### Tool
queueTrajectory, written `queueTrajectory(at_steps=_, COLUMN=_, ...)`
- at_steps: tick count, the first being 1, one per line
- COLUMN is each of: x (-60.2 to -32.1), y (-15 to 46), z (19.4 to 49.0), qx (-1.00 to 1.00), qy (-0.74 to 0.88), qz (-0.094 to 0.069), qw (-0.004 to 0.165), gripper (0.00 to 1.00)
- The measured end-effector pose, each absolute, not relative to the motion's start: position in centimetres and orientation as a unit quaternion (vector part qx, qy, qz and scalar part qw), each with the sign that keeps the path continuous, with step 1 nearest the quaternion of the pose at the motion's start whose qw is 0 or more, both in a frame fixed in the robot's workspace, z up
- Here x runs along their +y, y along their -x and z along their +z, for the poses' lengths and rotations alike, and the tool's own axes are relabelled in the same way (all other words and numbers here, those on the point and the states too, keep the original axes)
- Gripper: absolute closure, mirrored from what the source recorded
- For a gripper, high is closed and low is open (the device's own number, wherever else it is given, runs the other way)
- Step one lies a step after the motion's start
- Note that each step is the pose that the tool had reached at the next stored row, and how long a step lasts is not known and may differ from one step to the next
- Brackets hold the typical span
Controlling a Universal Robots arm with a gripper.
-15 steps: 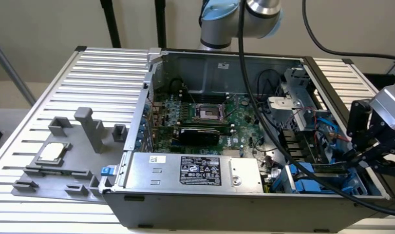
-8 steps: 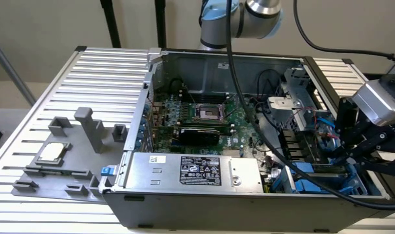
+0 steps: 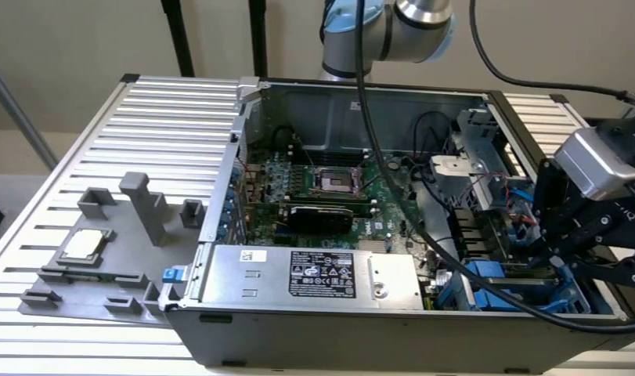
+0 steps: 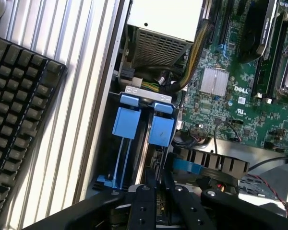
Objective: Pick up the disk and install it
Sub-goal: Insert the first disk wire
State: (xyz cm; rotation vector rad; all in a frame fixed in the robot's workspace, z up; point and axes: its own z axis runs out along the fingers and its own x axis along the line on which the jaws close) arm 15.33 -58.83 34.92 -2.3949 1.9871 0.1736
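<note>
Your gripper [image 4: 158, 191] hangs over the drive bay [image 4: 145, 92] in the corner of the open computer case [image 3: 328, 329], at the exterior view's right. The fingers [image 4: 145, 194] are drawn nearly together with only a narrow slot between them, and most likely something thin is held in it.

Two blue-railed carriers stand on edge in that bay, side by side. I take the one on the motherboard's [image 4: 240, 96] side, in line with your fingers, as the disk [image 4: 162, 129]. It is down in its slot, just below the fingertips. Whether it is fully seated I cannot tell.

Expect the disk to be rigid and fairly heavy for its size. Its metal faces will likely be smooth and slippery, and it probably won't forgive a drop or a knock. The plastic rails should flex a little, so take hold across the blue end piece or the stiff body, squarely, clear of the cables [image 4: 192, 62] beside it.

You see only bright blue plastic: a broad end tab and thin rails running down into the bay. The silver body and its label are hidden.
</note>
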Motion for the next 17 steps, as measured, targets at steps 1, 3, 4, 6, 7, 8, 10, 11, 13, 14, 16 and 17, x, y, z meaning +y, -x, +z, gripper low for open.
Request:
queueTrajectory(at_steps=1, x=-58.83, y=-15.33, z=34.85, qx=0.643, qy=0.764, qz=0.055, qw=0.012, gripper=0.83)
queueTrajectory(at_steps=3, x=-58.83, y=-15.33, z=34.71, qx=0.654, qy=0.755, qz=0.054, qw=0.012, gripper=0.83)
queueTrajectory(at_steps=4, x=-58.83, y=-15.32, z=34.64, qx=0.659, qy=0.750, qz=0.054, qw=0.012, gripper=0.83)
queueTrajectory(at_steps=6, x=-58.83, y=-15.33, z=34.49, qx=0.669, qy=0.741, qz=0.053, qw=0.012, gripper=0.83)
queueTrajectory(at_steps=7, x=-58.83, y=-15.33, z=34.40, qx=0.674, qy=0.736, qz=0.053, qw=0.012, gripper=0.83)
queueTrajectory(at_steps=8, x=-58.83, y=-15.33, z=34.33, qx=0.679, qy=0.732, qz=0.052, qw=0.012, gripper=0.83)
queueTrajectory(at_steps=10, x=-58.83, y=-15.33, z=34.20, qx=0.688, qy=0.724, qz=0.052, qw=0.012, gripper=0.83)
queueTrajectory(at_steps=11, x=-58.83, y=-15.33, z=34.17, qx=0.691, qy=0.721, qz=0.051, qw=0.012, gripper=0.83)
queueTrajectory(at_steps=13, x=-58.79, y=-15.33, z=34.13, qx=0.694, qy=0.718, qz=0.051, qw=0.012, gripper=0.83)
queueTrajectory(at_steps=14, x=-58.75, y=-15.32, z=34.13, qx=0.695, qy=0.717, qz=0.050, qw=0.011, gripper=0.83)
queueTrajectory(at_steps=16, x=-58.68, y=-15.31, z=34.10, qx=0.696, qy=0.716, qz=0.048, qw=0.009, gripper=0.83)
queueTrajectory(at_steps=17, x=-58.61, y=-15.30, z=34.07, qx=0.697, qy=0.716, qz=0.047, qw=0.008, gripper=0.83)
